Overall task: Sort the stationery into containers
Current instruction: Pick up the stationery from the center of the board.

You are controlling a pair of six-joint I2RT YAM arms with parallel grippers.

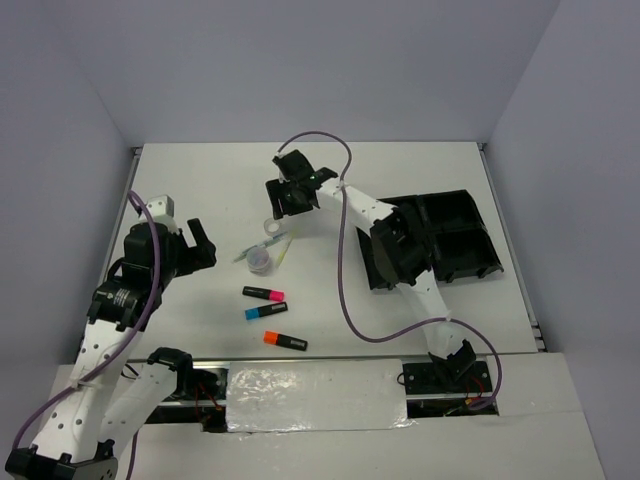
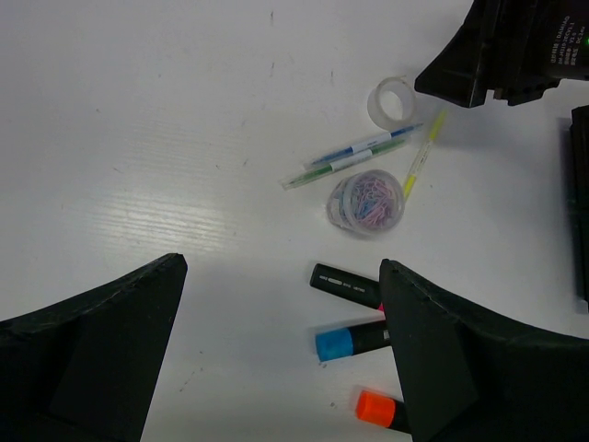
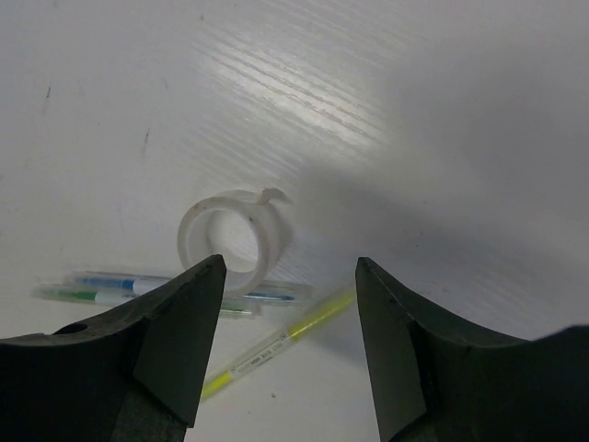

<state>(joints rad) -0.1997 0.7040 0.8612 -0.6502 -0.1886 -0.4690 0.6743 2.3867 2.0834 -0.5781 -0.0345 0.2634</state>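
The black organiser tray (image 1: 455, 235) lies at the right, partly under my right arm. A clear ring of tape (image 3: 230, 239) lies flat just beyond my right gripper (image 3: 291, 262), which is open and holds nothing. A yellow-green pen (image 3: 276, 345) lies below its jaws, with two thin pens (image 3: 138, 287), one blue and one green, to the left. A round clear pot (image 2: 366, 201) holds coloured paper clips. Pink (image 2: 345, 284), blue (image 2: 348, 341) and orange (image 2: 377, 408) highlighters lie in a column. My left gripper (image 2: 283, 267) hovers open to their left, empty.
The stationery sits in a cluster mid-table (image 1: 265, 280), between the two grippers. The right arm's purple cable (image 1: 345, 280) loops over the table between the cluster and the tray. Bare white table (image 1: 200, 180) stretches behind and to the left.
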